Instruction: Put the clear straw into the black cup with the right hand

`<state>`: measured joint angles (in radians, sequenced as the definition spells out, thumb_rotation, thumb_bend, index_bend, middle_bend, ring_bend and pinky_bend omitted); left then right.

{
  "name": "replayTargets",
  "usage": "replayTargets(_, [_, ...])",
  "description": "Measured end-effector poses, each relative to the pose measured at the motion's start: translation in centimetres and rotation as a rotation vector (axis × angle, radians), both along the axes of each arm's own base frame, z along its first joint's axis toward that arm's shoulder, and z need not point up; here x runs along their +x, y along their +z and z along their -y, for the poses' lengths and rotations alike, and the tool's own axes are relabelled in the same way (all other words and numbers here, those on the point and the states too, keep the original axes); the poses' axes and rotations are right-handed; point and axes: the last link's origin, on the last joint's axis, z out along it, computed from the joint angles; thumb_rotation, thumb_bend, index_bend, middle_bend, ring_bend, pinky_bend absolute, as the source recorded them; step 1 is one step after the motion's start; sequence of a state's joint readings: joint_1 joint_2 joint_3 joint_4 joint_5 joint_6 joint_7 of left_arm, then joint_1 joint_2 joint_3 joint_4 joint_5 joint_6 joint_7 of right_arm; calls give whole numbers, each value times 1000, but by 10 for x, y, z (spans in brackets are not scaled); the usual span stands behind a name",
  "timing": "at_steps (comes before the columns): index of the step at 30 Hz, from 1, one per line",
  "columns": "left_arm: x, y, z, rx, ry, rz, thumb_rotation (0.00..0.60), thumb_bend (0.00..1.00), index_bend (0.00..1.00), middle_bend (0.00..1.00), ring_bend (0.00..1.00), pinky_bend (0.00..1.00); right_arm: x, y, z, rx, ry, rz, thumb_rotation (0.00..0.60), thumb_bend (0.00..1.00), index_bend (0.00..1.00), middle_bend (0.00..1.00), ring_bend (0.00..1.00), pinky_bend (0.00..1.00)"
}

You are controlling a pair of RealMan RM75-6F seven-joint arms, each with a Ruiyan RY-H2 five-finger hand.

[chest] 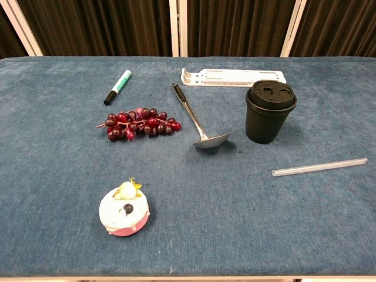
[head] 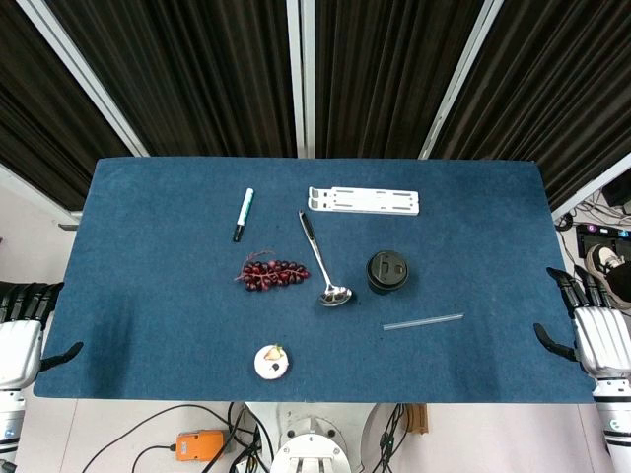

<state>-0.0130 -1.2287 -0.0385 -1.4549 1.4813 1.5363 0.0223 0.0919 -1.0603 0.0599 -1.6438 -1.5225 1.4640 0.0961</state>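
The clear straw (head: 423, 321) (chest: 319, 167) lies flat on the blue table, just in front and to the right of the black cup (head: 385, 271) (chest: 269, 111). The cup stands upright with a black lid on. My right hand (head: 590, 323) hovers off the table's right edge, fingers apart and holding nothing, well right of the straw. My left hand (head: 22, 330) hangs off the left edge, also with nothing in it. Neither hand shows in the chest view.
A metal ladle (head: 324, 264) (chest: 197, 120) lies left of the cup. Red grapes (head: 269, 273) (chest: 138, 123), a marker (head: 243, 214) (chest: 117, 87), a white flat stand (head: 363, 200) (chest: 232, 77) and a small cupcake (head: 271, 362) (chest: 124, 208) sit on the blue table (head: 148, 296).
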Motion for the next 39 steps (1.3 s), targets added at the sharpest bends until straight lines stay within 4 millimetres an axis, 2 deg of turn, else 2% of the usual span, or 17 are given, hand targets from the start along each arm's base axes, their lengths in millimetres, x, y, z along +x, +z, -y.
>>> replayTargets(5, [0, 0, 1, 3, -2, 3, 600, 75, 131, 143, 75, 8, 3, -3, 1, 18, 16, -14, 600, 450, 141, 199, 5, 126])
replayTargets(10, [1, -1, 2, 4, -6, 8, 600, 75, 131, 143, 75, 8, 8, -18, 4, 98, 55, -76, 600, 450, 148, 199, 36, 181])
replayTargets(15, [3, -1, 1, 6, -16, 8, 600, 75, 131, 143, 75, 8, 13, -51, 15, 246, 88, -180, 600, 450, 194, 199, 47, 213])
replayTargets(19, [3, -1, 2, 7, -18, 7, 600, 75, 131, 143, 75, 8, 21, -82, 25, 327, 144, -289, 600, 451, 282, 199, 76, 252])
replayTargets(23, [3, -1, 2, 7, -16, 7, 600, 75, 131, 143, 75, 8, 32, -111, 34, 362, 216, -401, 600, 450, 390, 209, 136, 310])
replayTargets(30, [1, -1, 3, 6, -10, 7, 600, 75, 131, 143, 75, 8, 52, -157, 48, 378, 336, -569, 600, 462, 462, 249, 185, 347])
replayTargets(34, [0, -1, 3, 8, -6, 7, 600, 76, 131, 143, 75, 8, 59, -171, 55, 359, 373, -610, 600, 471, 469, 257, 188, 347])
replayTargets(39, [-1, -2, 2, 4, -6, 7, 600, 75, 131, 143, 75, 8, 62, -176, 60, 358, 368, -601, 600, 492, 501, 268, 195, 347])
